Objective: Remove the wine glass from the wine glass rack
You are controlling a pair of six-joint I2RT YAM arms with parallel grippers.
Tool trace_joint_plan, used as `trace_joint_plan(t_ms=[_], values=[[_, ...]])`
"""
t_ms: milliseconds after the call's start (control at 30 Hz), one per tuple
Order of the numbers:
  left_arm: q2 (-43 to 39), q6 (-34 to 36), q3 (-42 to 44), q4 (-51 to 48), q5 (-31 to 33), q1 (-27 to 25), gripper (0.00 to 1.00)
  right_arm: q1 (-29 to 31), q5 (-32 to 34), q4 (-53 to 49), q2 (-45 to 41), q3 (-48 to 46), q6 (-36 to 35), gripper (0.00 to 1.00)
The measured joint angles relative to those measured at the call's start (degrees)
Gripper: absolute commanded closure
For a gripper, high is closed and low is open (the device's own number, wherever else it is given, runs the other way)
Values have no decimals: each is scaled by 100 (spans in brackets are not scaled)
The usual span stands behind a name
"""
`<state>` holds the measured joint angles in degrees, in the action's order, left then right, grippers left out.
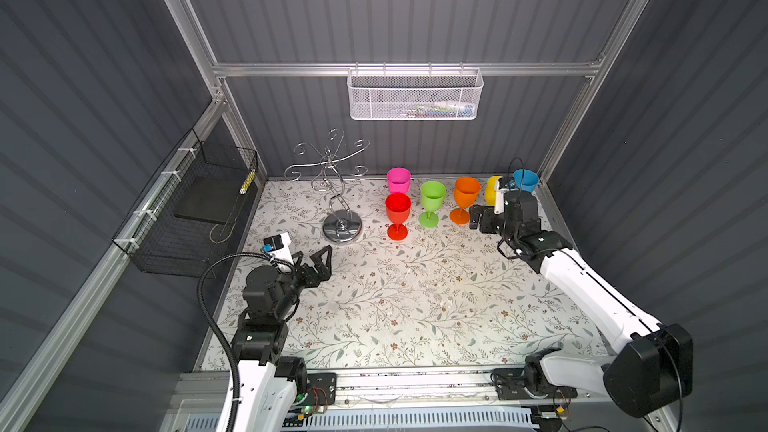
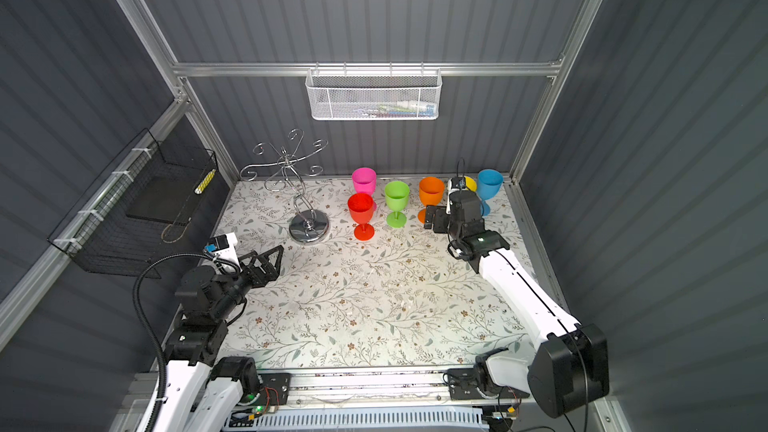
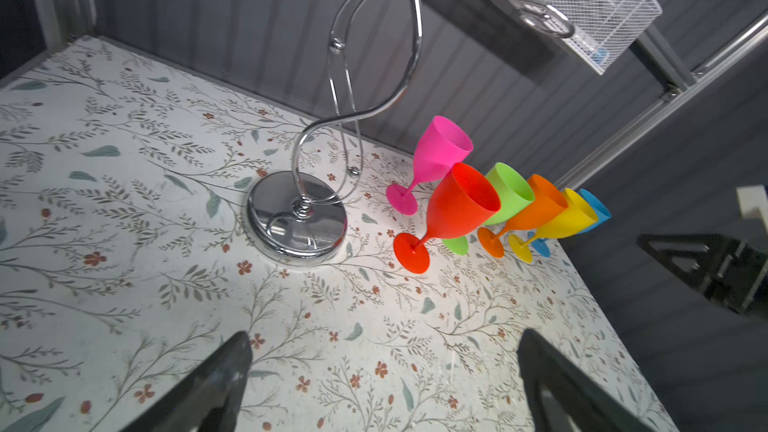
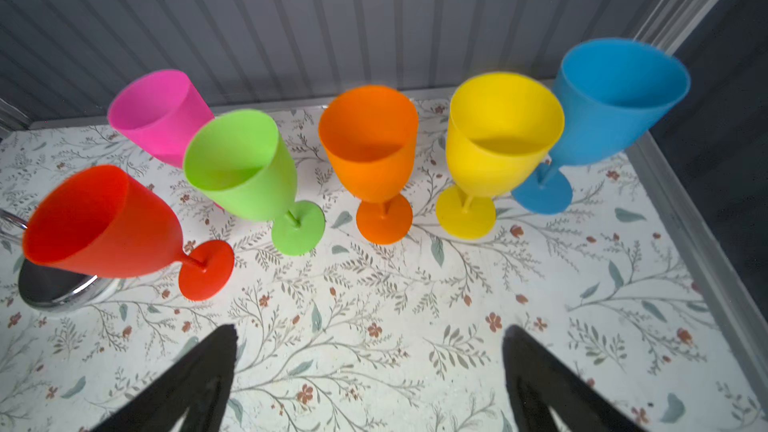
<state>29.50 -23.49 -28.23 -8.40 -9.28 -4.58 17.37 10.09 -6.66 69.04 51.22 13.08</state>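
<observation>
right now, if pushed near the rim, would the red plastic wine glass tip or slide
Probably tips: the red plastic wine glass has a wide bowl on a thin stem and small foot. Likely light, being opaque moulded plastic.

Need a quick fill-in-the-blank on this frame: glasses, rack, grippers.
___ wine glasses stand on the table.
The wine glass rack carries ___ of them.
Between the green glass and the yellow glass stands the ___ one.
The left gripper and right gripper are empty and ___.
Missing: six; none; orange; open.
</observation>
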Motion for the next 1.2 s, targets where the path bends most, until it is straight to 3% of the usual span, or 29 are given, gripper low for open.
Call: trace_joint_plan(t_ms=[200,433,567,800,1200], values=[[476,83,258,420,1399,0,0,-2,391,1569,-1110,-2052,-175,1],[1961,234,533,1110,2612,-37,0,0,874,3348,-2017,-3650,-697,1],[2717,413,702,1628,2743,-79,0,-2,1174,4214,-1908,-4079,-938,1],[3547,1311,684,2544,2754,-179,0,-83,1366,5093,-1419,-4116,-1255,1],[5724,2149,417,4380,2741,-179,0,-1252,1073,6151,101,-4118,-1163,1]])
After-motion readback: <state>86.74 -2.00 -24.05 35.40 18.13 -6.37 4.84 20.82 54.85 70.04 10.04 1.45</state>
